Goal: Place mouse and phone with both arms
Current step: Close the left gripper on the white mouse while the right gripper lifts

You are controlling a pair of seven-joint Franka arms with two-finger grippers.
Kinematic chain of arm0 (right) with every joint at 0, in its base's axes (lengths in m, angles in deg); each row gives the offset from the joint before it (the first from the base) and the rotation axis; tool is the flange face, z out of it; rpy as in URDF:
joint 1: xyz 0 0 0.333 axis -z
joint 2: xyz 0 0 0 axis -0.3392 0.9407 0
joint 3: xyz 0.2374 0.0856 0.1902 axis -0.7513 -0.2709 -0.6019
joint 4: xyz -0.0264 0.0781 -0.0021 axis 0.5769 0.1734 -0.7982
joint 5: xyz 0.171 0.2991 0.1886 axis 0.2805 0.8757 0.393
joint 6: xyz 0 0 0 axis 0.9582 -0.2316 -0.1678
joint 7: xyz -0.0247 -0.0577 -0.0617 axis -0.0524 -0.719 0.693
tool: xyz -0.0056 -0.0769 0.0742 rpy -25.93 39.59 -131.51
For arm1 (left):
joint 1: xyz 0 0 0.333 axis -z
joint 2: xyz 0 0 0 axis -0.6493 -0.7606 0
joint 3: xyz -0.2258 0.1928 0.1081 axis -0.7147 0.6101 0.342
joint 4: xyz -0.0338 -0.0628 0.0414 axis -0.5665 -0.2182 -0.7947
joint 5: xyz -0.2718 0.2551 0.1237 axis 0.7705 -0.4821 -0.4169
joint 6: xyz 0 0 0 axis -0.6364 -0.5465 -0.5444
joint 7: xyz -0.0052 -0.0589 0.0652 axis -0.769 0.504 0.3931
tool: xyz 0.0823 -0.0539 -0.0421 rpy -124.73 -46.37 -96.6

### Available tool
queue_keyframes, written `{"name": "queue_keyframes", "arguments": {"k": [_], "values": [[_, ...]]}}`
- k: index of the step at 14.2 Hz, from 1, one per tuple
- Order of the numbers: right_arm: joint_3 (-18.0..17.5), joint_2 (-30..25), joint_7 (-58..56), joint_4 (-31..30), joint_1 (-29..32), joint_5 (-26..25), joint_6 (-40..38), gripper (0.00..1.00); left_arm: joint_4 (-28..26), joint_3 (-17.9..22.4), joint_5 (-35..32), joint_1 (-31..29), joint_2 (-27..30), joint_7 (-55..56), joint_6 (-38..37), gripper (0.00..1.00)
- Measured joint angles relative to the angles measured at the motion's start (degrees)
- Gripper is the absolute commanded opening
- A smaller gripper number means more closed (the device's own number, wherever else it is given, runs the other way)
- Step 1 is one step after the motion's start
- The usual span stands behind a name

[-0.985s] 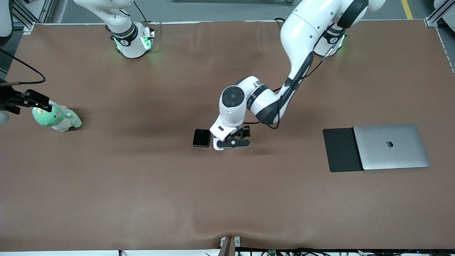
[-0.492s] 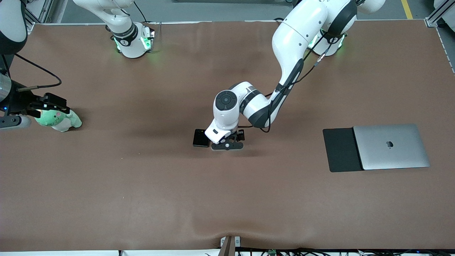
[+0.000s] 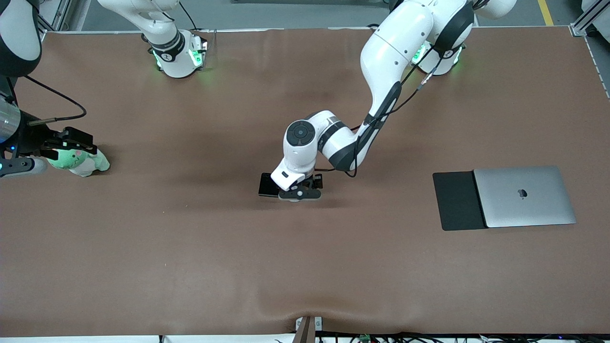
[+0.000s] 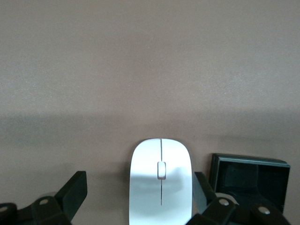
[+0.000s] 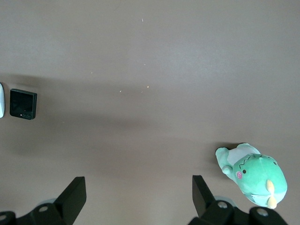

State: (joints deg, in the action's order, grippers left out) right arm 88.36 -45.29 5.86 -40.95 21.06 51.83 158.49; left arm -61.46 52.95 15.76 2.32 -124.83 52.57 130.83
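Brown cloth covers your table [image 3: 190, 247], and near its middle the white mouse [image 4: 161, 185] lies flat with the black phone [image 3: 266, 185] just beside it, the phone toward the right arm's end. From the front camera you cannot see the mouse, because the left arm's wrist covers it; the left wrist view shows it clearly, with its grey line and small wheel.

Your left gripper [image 3: 299, 193] is low over the mouse. Its jaws are spread wide, one on each side of the mouse, with brown table showing between them and its edges. One finger [image 4: 201, 187] sits in the narrow gap between mouse and phone.

Your right gripper [image 3: 71, 143] hangs over the green plush toy [image 3: 82, 162] at the right arm's end of the table. Its jaws are also released and hold nothing; the right wrist view shows bare table between them, with the toy off beside one finger [image 5: 204, 192].

Toward the left arm's end of the table you have a closed silver laptop [image 3: 524, 196] with its edge lying over a flat black mouse pad [image 3: 455, 201].
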Motion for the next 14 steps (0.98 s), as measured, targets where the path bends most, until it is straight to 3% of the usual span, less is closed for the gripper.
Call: {"name": "queue_keyframes", "arguments": {"k": [9,11,14], "values": [[0.0,0.0,0.0,0.0,-0.02,0.0,0.01,1.0,0.02,0.01,0.0,0.91,-2.35,0.0,2.69,0.98],[0.0,0.0,0.0,0.0,-0.05,0.0,0.01,1.0,0.02,0.01,0.0,0.91,-2.35,0.0,2.69,0.75],[0.0,0.0,0.0,0.0,-0.09,0.0,0.08,1.0,0.08,0.01,0.0,0.92,-2.34,0.0,2.71,0.61]]}}
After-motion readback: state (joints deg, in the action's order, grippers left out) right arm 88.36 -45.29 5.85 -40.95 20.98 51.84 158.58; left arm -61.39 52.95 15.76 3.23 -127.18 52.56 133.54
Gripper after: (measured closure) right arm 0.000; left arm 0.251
